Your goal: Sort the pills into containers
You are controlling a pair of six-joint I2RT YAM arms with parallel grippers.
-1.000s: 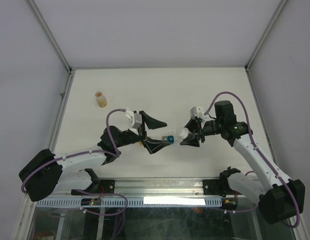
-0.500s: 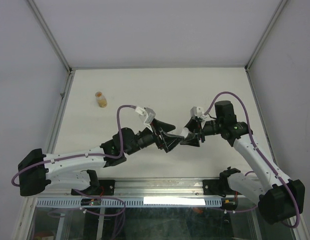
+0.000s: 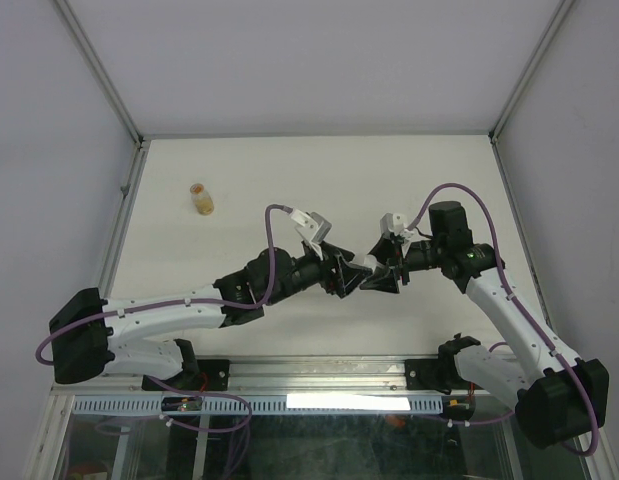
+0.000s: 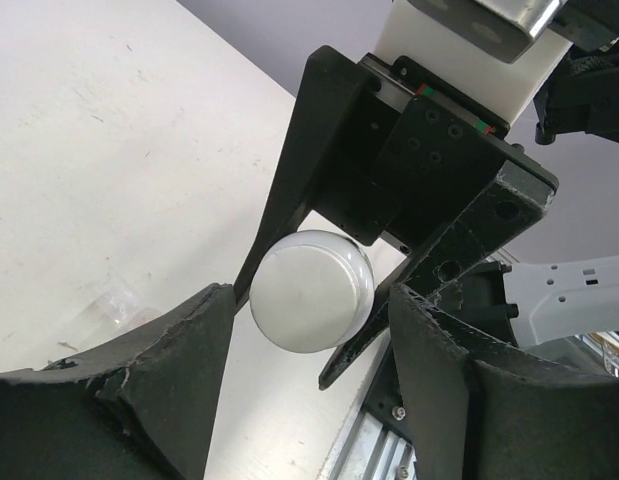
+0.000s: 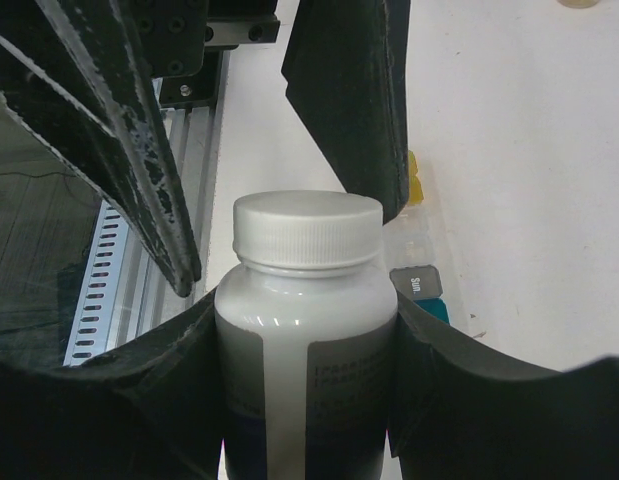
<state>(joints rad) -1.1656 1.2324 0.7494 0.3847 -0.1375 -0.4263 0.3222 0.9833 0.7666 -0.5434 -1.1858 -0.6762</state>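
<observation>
My right gripper (image 3: pixel 381 272) (image 5: pixel 304 310) is shut on a white pill bottle (image 5: pixel 304 370), held with its white ribbed cap (image 5: pixel 309 232) pointing at the left arm. My left gripper (image 3: pixel 345 275) (image 4: pixel 311 300) is open, and its fingers (image 5: pixel 139 170) stand either side of the cap (image 4: pixel 311 292) with a narrow gap on each side. The containers (image 5: pixel 417 262) lie on the table just beyond the bottle, showing a yellow cell, clear cells and a teal cell with a grey lid. One clear cell (image 4: pixel 109 305) shows in the left wrist view. Pills are hidden.
A small vial (image 3: pixel 200 198) with orange contents stands on the white table (image 3: pixel 289 180) at the far left. A metal rail (image 3: pixel 319 375) runs along the near edge, and grey walls close in the left, right and back.
The left arm has reached right, bringing its gripper from beside the teal cell up to the bottle's cap. Its jaws have narrowed around the cap. The right arm and bottle have stayed still.
</observation>
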